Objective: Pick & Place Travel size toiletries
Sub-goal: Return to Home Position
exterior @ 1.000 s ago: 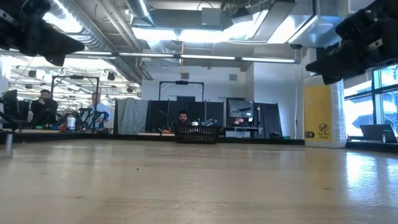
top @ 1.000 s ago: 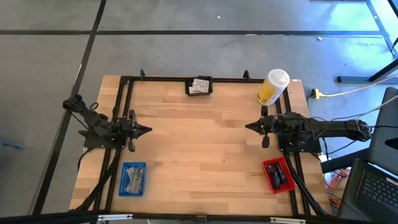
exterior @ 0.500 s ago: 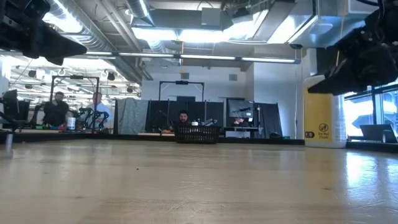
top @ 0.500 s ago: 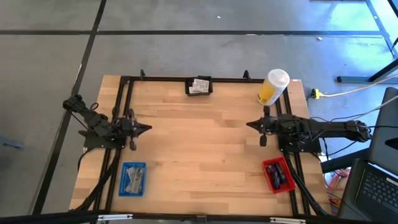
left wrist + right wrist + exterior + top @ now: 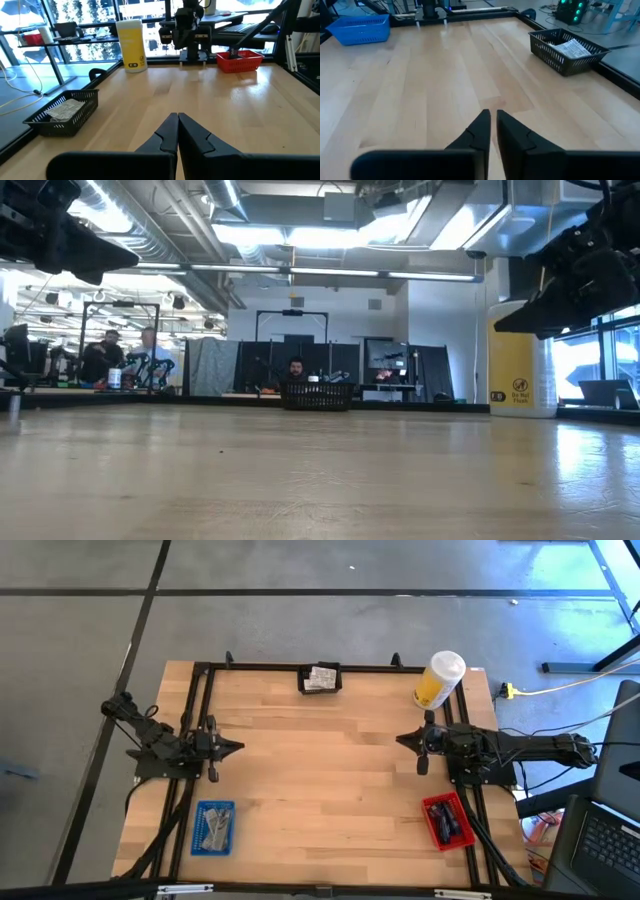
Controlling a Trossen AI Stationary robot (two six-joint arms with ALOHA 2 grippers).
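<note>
Fingers (image 5: pixel 165 137) together on left gripper (image 5: pixel 240 748), right gripper (image 5: pixel 397 741), basket (image 5: pixel 304 682), yellow container (image 5: pixel 438 680) along far table (image 5: pixel 320 770) edge

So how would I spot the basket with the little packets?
On the wooden table, look at the edge opposite the blue tray and red tray. Midway along it, apart from the yellow container, sits a black wire basket holding silvery sachets; it alone is dark mesh.

Finding little readable wording anywhere. Showing only, at the right of the low frame, a dark round sign (image 5: pixel 520 385) and tiny "Do Not Flush" print on the yellow container (image 5: pixel 520 360).
</note>
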